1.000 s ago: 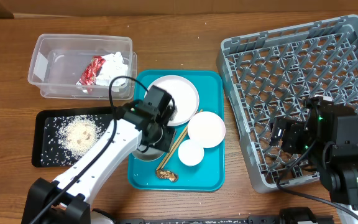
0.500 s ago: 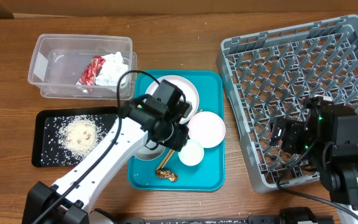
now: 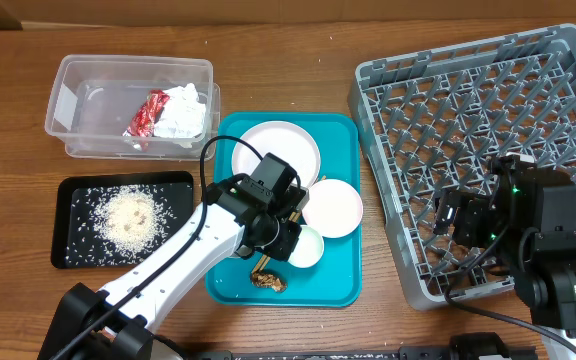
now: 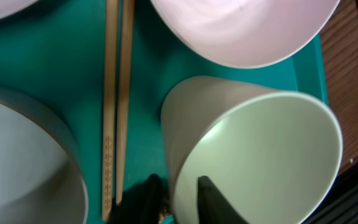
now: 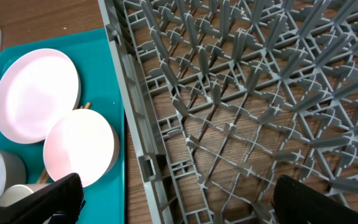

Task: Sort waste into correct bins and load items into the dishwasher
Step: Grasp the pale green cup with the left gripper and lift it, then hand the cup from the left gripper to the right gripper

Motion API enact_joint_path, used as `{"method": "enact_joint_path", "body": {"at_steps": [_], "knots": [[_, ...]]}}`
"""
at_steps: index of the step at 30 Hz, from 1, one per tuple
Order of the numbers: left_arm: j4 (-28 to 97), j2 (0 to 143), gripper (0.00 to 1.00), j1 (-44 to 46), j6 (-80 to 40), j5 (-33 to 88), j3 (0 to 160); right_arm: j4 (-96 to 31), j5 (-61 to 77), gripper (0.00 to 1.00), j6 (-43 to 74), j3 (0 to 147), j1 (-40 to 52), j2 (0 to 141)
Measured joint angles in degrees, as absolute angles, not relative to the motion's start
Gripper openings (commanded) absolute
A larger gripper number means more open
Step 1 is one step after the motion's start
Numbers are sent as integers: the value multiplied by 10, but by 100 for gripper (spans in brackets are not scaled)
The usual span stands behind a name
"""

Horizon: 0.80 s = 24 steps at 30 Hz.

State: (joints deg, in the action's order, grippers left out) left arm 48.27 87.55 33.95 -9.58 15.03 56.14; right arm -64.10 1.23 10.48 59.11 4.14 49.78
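Grey lattice rack [image 3: 468,90], teal tray [image 3: 338,285], white cup [image 3: 308,247], pink bowl [image 3: 332,207], red wrapper [image 3: 148,112]

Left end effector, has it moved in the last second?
Yes. Against the teal tray, the left end effector has shifted right, toward the dish rack, onto the white cup.

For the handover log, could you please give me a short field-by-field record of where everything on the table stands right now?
clear tub: napkin and red wrapper inside
black tray: rice scattered on it
teal tray: plate, pink bowl, grey bowl, cup, chopsticks, brown scrap
dish rack: no dishes visible in it
left hand: closing on the cup's wall, one finger inside
right hand: open, above the dish rack
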Motion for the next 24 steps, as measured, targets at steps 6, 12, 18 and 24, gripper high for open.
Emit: {"method": "enact_joint_path", "body": {"at_steps": [6, 12, 18, 24], "knots": [[477, 875, 4, 340, -93, 152, 559, -647, 12, 100, 105, 591, 41, 498], [490, 875, 4, 321, -99, 194, 561, -657, -5, 100, 108, 591, 41, 498], [506, 867, 4, 225, -75, 345, 606, -652, -47, 100, 155, 591, 41, 503], [383, 858, 4, 131, -103, 516, 624, -600, 129, 100, 109, 592, 41, 562]]}}
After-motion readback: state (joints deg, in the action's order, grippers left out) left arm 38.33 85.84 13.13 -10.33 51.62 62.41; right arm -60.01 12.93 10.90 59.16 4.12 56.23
